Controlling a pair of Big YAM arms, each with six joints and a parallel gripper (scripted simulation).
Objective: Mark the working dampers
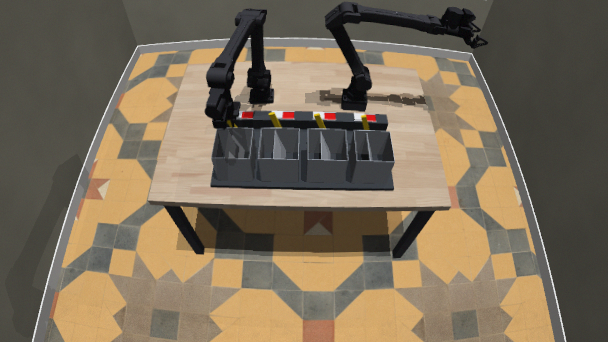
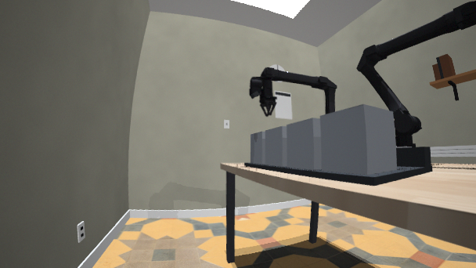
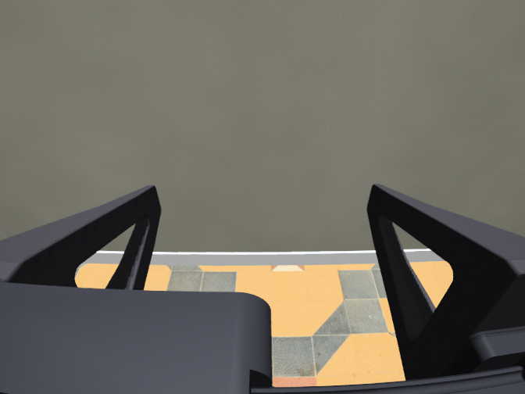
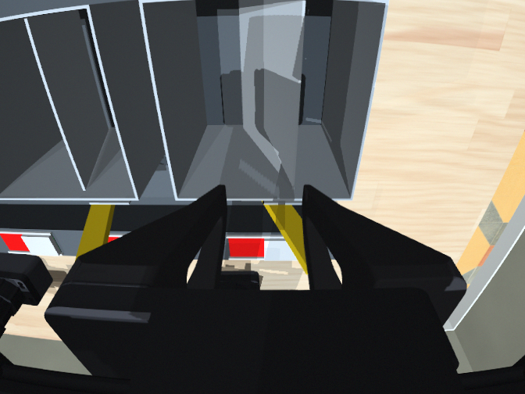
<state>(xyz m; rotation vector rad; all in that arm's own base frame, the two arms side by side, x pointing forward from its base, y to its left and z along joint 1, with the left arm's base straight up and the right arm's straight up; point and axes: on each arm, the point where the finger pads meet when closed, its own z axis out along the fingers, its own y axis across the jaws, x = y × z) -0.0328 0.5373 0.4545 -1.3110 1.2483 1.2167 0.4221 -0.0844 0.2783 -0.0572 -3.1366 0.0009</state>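
Note:
Four grey open-topped dampers stand in a row: the end one (image 1: 233, 171) (image 4: 167, 84), the second (image 1: 278, 172) (image 4: 46, 63), the third (image 1: 326, 172) and the fourth (image 1: 372, 172). Each has a yellow lever on the slider side. The visible slider windows show red (image 1: 247, 115) (image 4: 245, 247), red (image 1: 288, 115), red (image 1: 330, 116) and red (image 1: 370, 118), with white covers beside them. My right gripper (image 4: 264, 197) (image 2: 268, 114) is partly open above the end damper's lever (image 4: 292, 231), which shows between and partly behind its fingers. My left gripper (image 1: 483, 38) (image 3: 263, 196) is wide open and empty, raised beyond the table.
The dark slider rail (image 1: 382, 121) runs along the row on the arm-base side. The left arm's base (image 1: 354, 98) and the right arm's base (image 1: 261, 95) stand just behind it. The dampers share one dark base plate (image 1: 300, 188) on the wooden table (image 1: 180, 150).

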